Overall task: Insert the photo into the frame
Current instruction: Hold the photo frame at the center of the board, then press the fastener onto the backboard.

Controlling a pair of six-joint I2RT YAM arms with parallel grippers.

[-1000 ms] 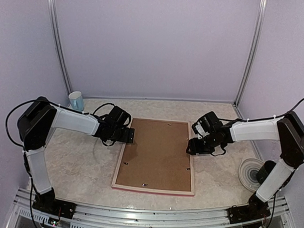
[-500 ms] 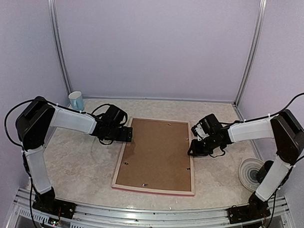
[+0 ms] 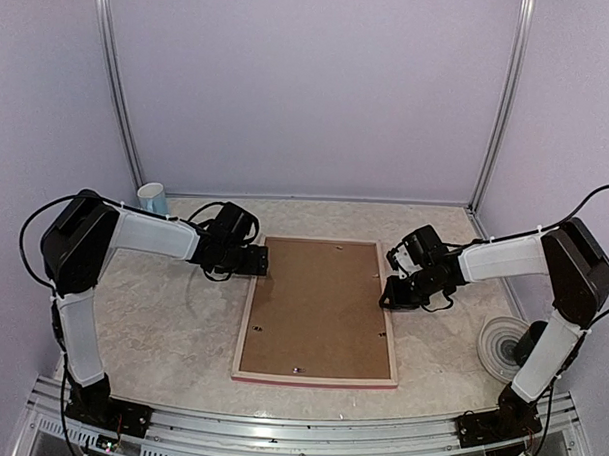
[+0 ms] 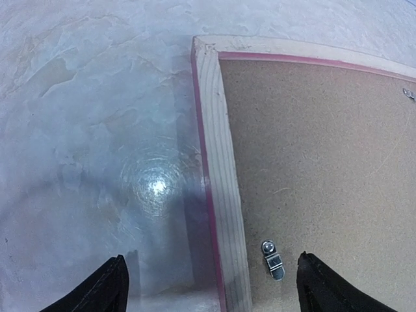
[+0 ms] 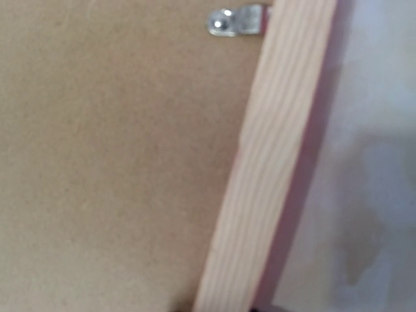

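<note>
Black fingers of the left gripper [image 4: 214,289] stand wide apart. In its wrist view one tip hangs over the bare table [image 3: 161,313] and the other over the brown board [image 3: 317,308], with the frame's left rail running between them. They hold nothing, and I cannot tell whether either tip touches what is under it. A small metal clip [image 4: 273,261] sits on the board just inside that rail, close to the inner finger.

The right gripper [image 3: 387,291] is down at the opposite long rail, in its far half. Its wrist camera is so close that brown board, pale wood, a pink edge, another clip and a strip of table fill the view. Its fingers stand a little open, and I cannot tell whether they hold the rail.

The frame [image 3: 314,380] lies flat and face down in the middle of the table between the two arms. Its pale wood back is up, a thin pink line shows along its outer sides, and the board fills its opening. Its long axis runs from the arms' side toward the back wall, and its short sides face near and far.

Further out, a pale blue cup [image 3: 152,200] stands upright near the far-left corner of the table. A round pale disc [image 3: 502,347] lies by the right arm, well apart from the frame.
</note>
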